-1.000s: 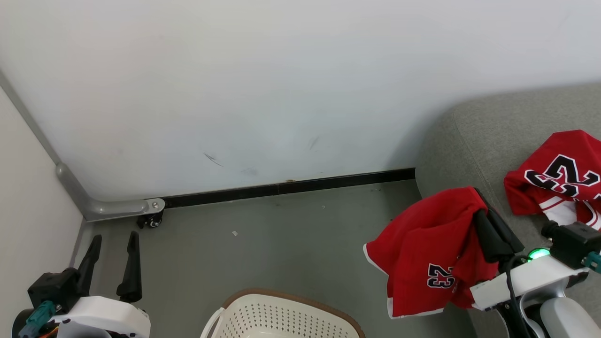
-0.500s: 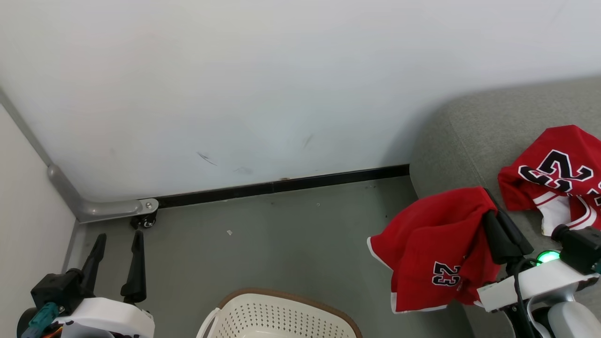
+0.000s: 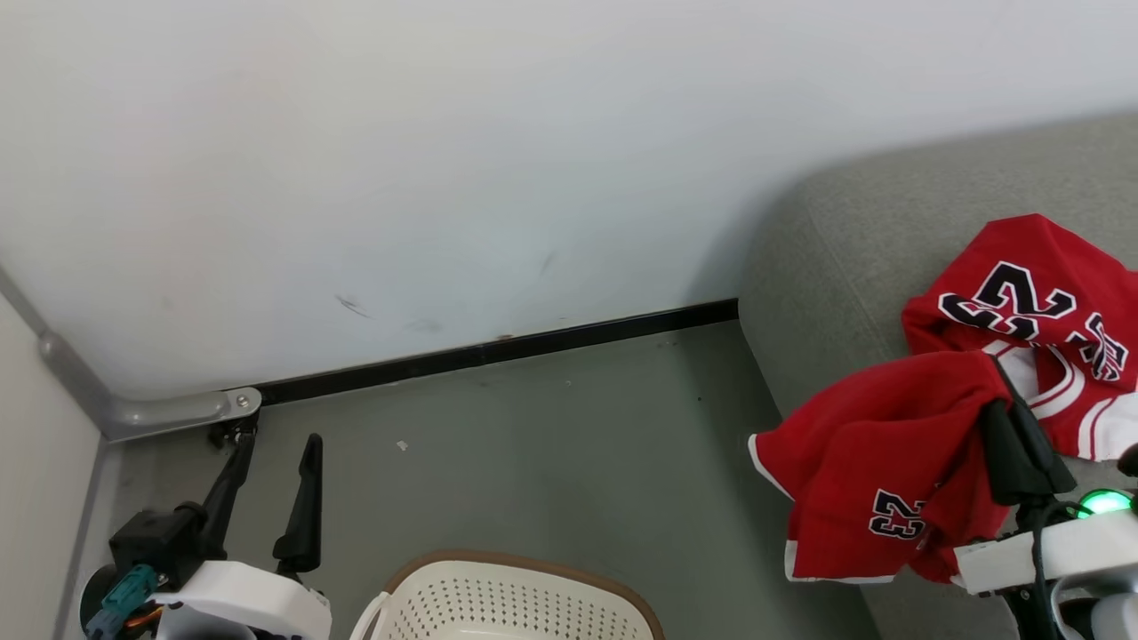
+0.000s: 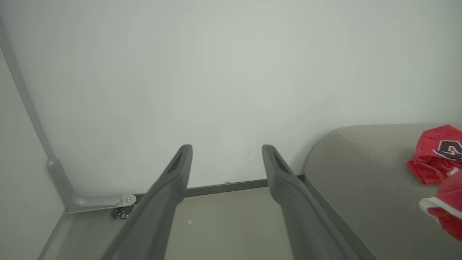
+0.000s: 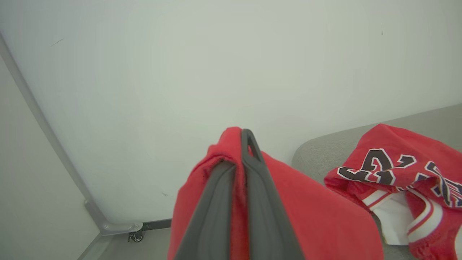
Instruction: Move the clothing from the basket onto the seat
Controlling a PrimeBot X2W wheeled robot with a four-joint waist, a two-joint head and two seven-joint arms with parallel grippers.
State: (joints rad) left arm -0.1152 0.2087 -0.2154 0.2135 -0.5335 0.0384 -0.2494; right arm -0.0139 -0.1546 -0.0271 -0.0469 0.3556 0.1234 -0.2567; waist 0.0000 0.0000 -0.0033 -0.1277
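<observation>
My right gripper (image 3: 1003,391) is shut on the red shorts (image 3: 876,471), which hang from it over the near left corner of the grey sofa (image 3: 827,258); the fingers (image 5: 252,180) pinch the red cloth (image 5: 325,224). The red jersey (image 3: 1022,293) with "23" and white panels lies crumpled on the sofa seat just beyond, the jersey (image 5: 400,173) also at the right of the right wrist view. The cream basket (image 3: 507,600) with a brown rim stands at the bottom centre, most of its inside out of view. My left gripper (image 3: 271,453) is open over the floor at lower left, fingers (image 4: 173,187) spread with nothing between them.
A white wall (image 3: 444,178) with a black skirting strip (image 3: 498,351) runs behind the grey floor (image 3: 551,462). A grey metal bracket with a small caster (image 3: 227,418) sits in the left corner. Bare floor lies between the basket and the sofa.
The head view has shifted right, so everything slid left. The shorts in my right gripper have come closer to the jersey and further over the sofa. The left gripper stays open.
</observation>
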